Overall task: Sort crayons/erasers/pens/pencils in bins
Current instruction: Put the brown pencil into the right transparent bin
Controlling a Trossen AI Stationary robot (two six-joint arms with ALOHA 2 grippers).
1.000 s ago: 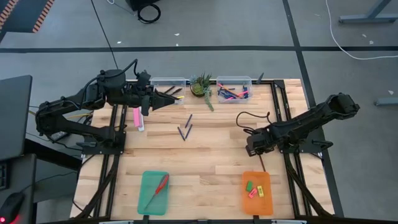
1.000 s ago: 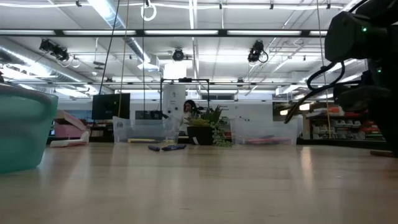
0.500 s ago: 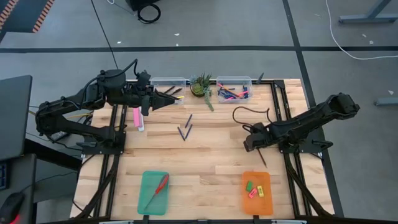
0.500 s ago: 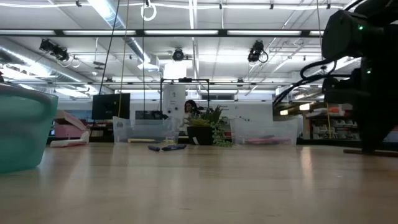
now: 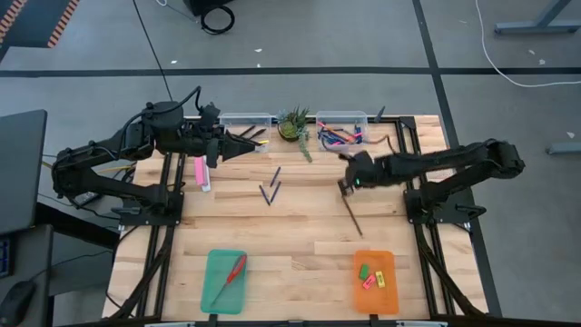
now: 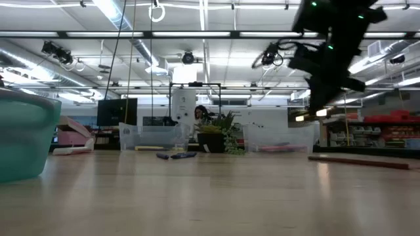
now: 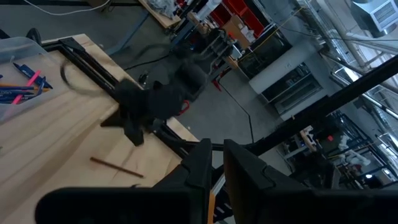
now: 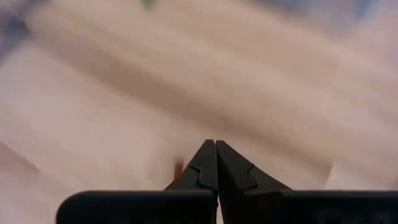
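Observation:
My right gripper (image 5: 346, 184) hangs shut above the table's middle right, its fingertips together in the right wrist view (image 8: 216, 149). Just near of it a thin dark pencil (image 5: 352, 214) lies flat on the wood, also seen in the low view (image 6: 357, 161). I see no touch between them. My left gripper (image 5: 250, 143) waits at the far left beside the left clear bin (image 5: 243, 120), a narrow gap between its fingers (image 7: 217, 163). Three short dark sticks (image 5: 270, 186) lie at mid-table. Erasers (image 5: 370, 275) rest in the orange tray (image 5: 388, 295).
The right clear bin (image 5: 342, 119) holds blue and pink sticks. A potted plant (image 5: 295, 125) stands between the two clear bins. A pink box (image 5: 201, 173) lies at the left. A red-handled screwdriver lies in the teal tray (image 5: 214, 291).
My right gripper has swung from near the table's right edge toward the left and far side, and has risen. The thin pencil now lies farther toward the table's left and far edge than before, still flat on the wood.

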